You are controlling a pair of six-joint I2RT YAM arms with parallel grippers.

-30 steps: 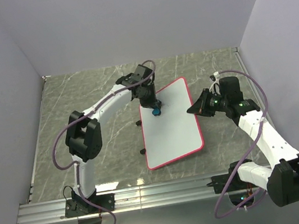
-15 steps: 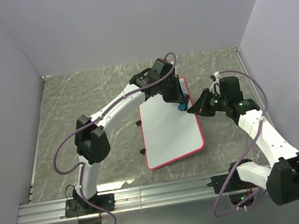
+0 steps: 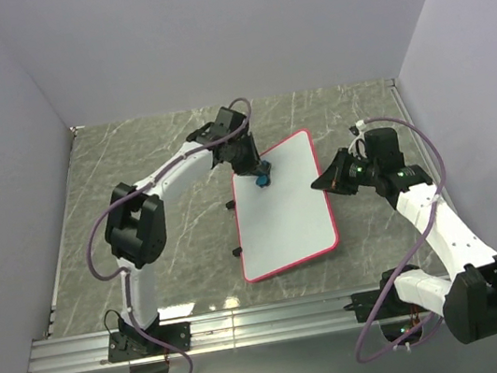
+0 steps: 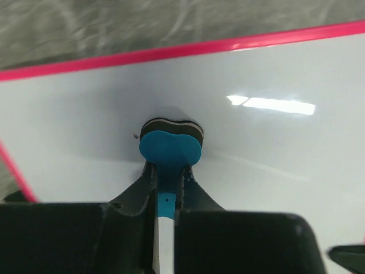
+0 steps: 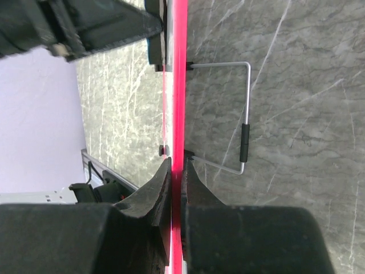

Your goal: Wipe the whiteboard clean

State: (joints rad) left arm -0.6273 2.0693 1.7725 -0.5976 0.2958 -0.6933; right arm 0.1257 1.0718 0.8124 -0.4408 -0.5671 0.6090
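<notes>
Eraser (image 3: 262, 181) on whiteboard (image 3: 287, 223), near its far-left corner.

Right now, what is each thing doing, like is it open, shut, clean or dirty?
The whiteboard: clean, no marks showing.
The blue eraser: pressed against the whiteboard near its far rim.
The left end effector: shut on the blue eraser.
The right end effector: shut on the whiteboard's red rim.
The wire stand: sticking out from the whiteboard's back.

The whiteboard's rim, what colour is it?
The whiteboard has a bright pink-red rim, clearest in the left wrist view.
</notes>
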